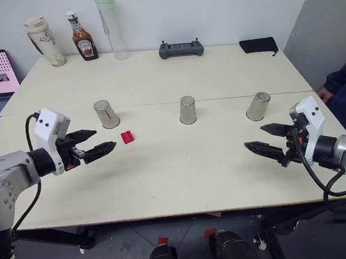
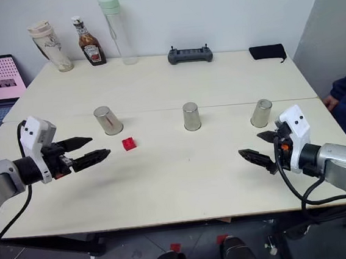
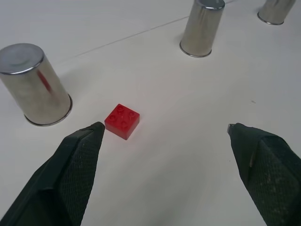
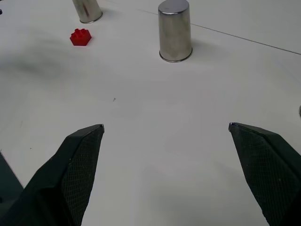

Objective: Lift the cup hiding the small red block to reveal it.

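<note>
A pale tabletop [image 1: 164, 167] fills the scene. At its left, the left gripper [image 1: 102, 143] hovers with fingers spread wide, holding nothing. Just beside it lies the small red block [image 1: 127, 136], uncovered, near the left steel cup [image 1: 106, 114]. Two more upturned cups [image 1: 187, 110] follow. The right gripper [image 1: 265, 140] stands wide, empty.

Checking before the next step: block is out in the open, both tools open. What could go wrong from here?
1. The block lies bare beside the left cup, just off the open left tool; a forward drift could knock it or tip that cup.
2. Three look-alike cups stand upside down; with no cup covering the block, lifting the middle cup or right cup reveals nothing.
3. The right tool hovers open near the right cup and could bump it.
</note>
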Available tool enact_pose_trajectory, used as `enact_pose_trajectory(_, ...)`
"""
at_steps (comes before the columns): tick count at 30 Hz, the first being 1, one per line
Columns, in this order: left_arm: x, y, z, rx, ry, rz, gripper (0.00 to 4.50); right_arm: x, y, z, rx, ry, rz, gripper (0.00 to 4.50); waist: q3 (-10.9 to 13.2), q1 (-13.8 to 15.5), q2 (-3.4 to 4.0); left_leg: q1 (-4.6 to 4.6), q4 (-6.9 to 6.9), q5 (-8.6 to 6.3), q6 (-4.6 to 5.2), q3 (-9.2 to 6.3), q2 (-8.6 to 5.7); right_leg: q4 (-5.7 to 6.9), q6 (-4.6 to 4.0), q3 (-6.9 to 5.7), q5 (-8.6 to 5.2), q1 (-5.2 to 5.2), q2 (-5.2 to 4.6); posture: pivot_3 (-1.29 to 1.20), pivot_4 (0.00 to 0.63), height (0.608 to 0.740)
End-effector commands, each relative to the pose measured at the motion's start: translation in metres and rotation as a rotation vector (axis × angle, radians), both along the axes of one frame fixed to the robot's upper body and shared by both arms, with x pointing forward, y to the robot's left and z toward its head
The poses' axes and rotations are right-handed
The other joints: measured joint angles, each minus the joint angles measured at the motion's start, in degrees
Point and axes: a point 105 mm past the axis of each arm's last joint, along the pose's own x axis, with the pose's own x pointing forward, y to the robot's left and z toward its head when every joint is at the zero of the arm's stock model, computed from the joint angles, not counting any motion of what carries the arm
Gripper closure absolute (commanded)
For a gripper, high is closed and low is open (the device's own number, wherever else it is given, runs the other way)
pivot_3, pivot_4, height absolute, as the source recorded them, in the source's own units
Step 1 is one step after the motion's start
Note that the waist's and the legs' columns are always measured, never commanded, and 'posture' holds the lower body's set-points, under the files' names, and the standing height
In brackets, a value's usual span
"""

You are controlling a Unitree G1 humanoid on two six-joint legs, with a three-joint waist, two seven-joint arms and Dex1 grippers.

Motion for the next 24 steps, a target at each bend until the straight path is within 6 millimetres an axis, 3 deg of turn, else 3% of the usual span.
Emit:
enact_pose_trajectory(1, -0.001, -0.003, 0.012, 0.006, -0.038, -0.017, 0.03, -0.003, 0.002, 0.01, 0.002, -0.049, 0.021, 0.0, 0.0, 0.0, 0.0, 0.0, 0.0, 0.0, 0.0, 0.0, 0.0, 0.0, 0.0, 0.0, 0.0, 0.0, 0.0, 0.0, 0.15, 0.74)
enact_pose_trajectory(4, -0.006, -0.006, 0.005, -0.005, 0.013, -0.033, 0.03, -0.004, 0.0, 0.001, -0.032, -0.03, 0.015, 0.0, 0.0, 0.0, 0.0, 0.0, 0.0, 0.0, 0.0, -0.03, 0.0, 0.01, 0.0, -0.02, 0.0, 0.01, 0.01, 0.0, 0.15, 0.74)
enact_pose_trajectory(10, -0.009, -0.013, 0.006, -0.011, 0.007, -0.058, 0.03, -0.003, 0.001, 0.012, -0.017, -0.049, 0.031, 0.0, 0.0, 0.0, 0.0, 0.01, 0.07, 0.0, 0.0, 0.01, 0.0, 0.03, 0.02, 0.01, 0.01, 0.01, 0.02, 0.0, 0.15, 0.74)
enact_pose_trajectory(13, -0.009, -0.012, -0.001, -0.015, 0.009, -0.042, 0.03, 0.001, -0.002, 0.006, -0.027, -0.042, 0.005, 0.0, 0.0, 0.0, 0.0, 0.03, 0.1, 0.0, 0.0, 0.0, 0.01, 0.06, 0.02, 0.0, 0.01, 0.03, 0.02, 0.0, 0.15, 0.74)
enact_pose_trajectory(19, -0.01, -0.013, 0.002, -0.005, 0.002, -0.042, 0.03, 0.0, 0.002, 0.012, -0.013, -0.055, 0.026, 0.0, 0.0, 0.0, 0.0, 0.02, 0.09, 0.0, 0.0, 0.0, -0.01, 0.05, 0.02, 0.01, 0.01, 0.03, 0.04, 0.0, 0.15, 0.74)
enact_pose_trajectory(24, -0.017, -0.015, -0.008, 0.008, 0.027, -0.051, 0.03, 0.002, -0.001, 0.014, -0.017, -0.059, 0.026, 0.0, 0.0, 0.0, 0.0, 0.03, 0.09, 0.0, 0.0, 0.04, -0.01, 0.05, 0.03, 0.05, 0.02, 0.03, 0.05, 0.0, 0.15, 0.74)
